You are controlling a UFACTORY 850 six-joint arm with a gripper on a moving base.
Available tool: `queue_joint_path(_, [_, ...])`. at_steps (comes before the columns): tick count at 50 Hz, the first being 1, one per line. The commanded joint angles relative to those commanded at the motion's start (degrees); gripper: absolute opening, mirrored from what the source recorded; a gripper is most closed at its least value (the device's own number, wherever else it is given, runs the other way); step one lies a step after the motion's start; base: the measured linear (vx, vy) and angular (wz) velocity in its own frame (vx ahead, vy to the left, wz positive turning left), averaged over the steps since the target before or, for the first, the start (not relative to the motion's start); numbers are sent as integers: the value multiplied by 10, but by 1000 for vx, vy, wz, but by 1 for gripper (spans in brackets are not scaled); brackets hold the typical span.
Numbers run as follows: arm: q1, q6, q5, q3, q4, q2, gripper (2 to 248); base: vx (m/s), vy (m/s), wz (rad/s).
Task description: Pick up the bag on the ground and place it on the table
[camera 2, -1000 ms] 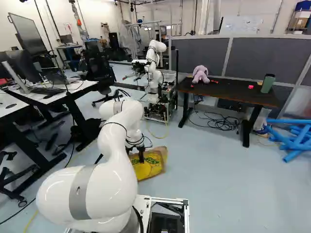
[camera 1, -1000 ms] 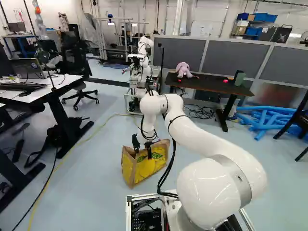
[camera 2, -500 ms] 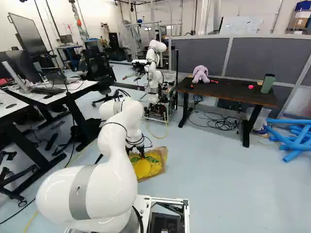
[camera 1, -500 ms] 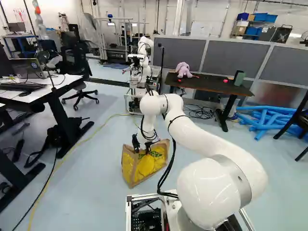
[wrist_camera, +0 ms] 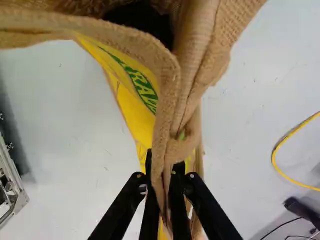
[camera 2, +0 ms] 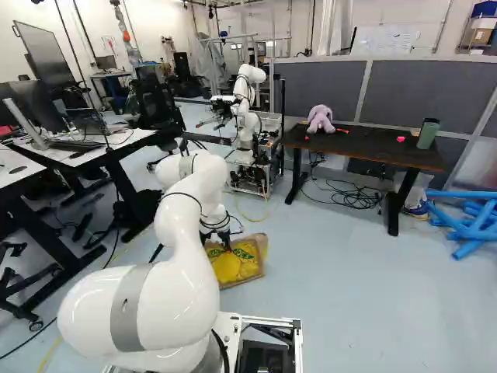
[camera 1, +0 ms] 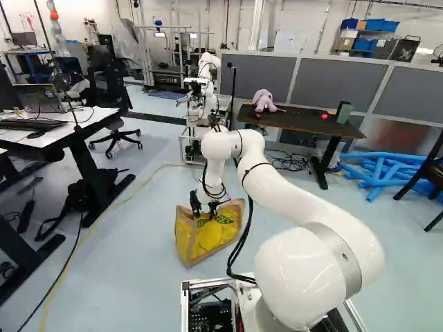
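Note:
In the left base view my gripper [camera 1: 205, 210] is at the top of the brown and yellow bag [camera 1: 209, 238], which stands upright on the floor with its mouth up. The wrist view has the gripper [wrist_camera: 163, 167] shut on the bag [wrist_camera: 197, 45], both fingers pinching its woven rim from two sides; the rim is bunched together there, and the dark inside shows ahead of the fingers. Whether the bag's base bears on the floor I cannot tell. The dark table [camera 2: 365, 148] stands beyond the bag, farther to the right.
A pink plush toy [camera 2: 321, 119], a small red thing and a green cup [camera 2: 428, 133] are on the dark table. Another robot [camera 1: 202, 93] stands behind the bag. A white desk [camera 1: 52, 131] is at the left, blue tubes [camera 1: 384, 171] at the right. A yellow cable [wrist_camera: 285, 145] crosses the floor.
The gripper's fingers have come together on the bag's rim, drawing its sides together. Most recently my arm has shifted slightly upward. The base has not moved.

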Motion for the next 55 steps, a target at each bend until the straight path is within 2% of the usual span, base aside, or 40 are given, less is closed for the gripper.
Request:
queue_joint_path(25, [1, 0, -1, 55, 32, 56, 22, 0, 0, 0])
queue_joint_path(55, [11, 0, -27, 152, 113, 133, 22, 0, 0, 0])
